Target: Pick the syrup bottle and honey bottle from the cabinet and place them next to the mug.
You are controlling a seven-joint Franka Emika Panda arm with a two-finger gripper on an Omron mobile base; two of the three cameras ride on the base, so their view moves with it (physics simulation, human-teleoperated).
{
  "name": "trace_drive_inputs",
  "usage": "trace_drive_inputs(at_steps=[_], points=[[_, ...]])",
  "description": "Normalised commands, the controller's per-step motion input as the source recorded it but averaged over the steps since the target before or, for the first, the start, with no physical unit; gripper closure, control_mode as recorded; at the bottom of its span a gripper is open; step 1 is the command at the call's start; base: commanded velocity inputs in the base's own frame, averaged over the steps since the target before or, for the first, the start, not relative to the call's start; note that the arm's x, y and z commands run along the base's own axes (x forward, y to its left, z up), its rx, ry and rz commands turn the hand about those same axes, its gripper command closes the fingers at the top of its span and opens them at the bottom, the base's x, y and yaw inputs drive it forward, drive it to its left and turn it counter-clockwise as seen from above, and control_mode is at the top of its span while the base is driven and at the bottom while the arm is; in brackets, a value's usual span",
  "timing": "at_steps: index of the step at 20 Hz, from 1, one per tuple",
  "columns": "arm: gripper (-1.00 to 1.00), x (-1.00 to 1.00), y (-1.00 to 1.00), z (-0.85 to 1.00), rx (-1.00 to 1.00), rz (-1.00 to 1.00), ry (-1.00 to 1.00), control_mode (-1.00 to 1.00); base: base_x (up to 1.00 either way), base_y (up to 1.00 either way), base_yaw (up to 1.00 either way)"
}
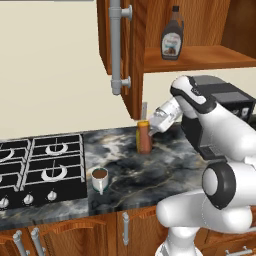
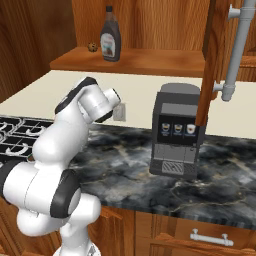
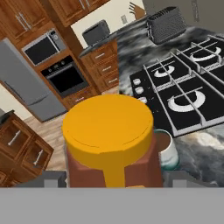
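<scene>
Syrup bottle (image 1: 172, 39): dark brown, black cap, white-red label, upright on the cabinet (image 1: 200, 57) shelf near its front edge. Cabinet: reddish-brown wood, door swung open, long grey bar handle vertical. Honey bottle (image 1: 144, 138): slim, reddish-brown, orange-yellow cap, held upright in the gripper above the dark marbled counter (image 1: 130, 172) below the cabinet. Mug (image 1: 99, 179): white, brown inside, upright near the counter's front edge, beside the stove; stands apart from honey bottle, nearer the front.

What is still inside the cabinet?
On the cabinet shelf stands the syrup bottle, upright, and a small round brown thing beside it. The open door hides the shelf's left end.
</scene>
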Motion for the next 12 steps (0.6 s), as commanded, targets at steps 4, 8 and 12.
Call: trace_drive_inputs(at_steps=[4, 8, 12], points=[[1.00, 0.01, 0.19, -0.47, 0.00, -0.02, -0.13, -1.00, 0.00, 0.00, 0.00], [1.00, 0.05, 0.26, -0.44, 0.00, -0.08, -0.09, -1.00, 0.00, 0.00, 0.00], [1.00, 0.11, 0.25, -0.49, 0.00, -0.08, -0.05, -1.00, 0.00, 0.00, 0.00]])
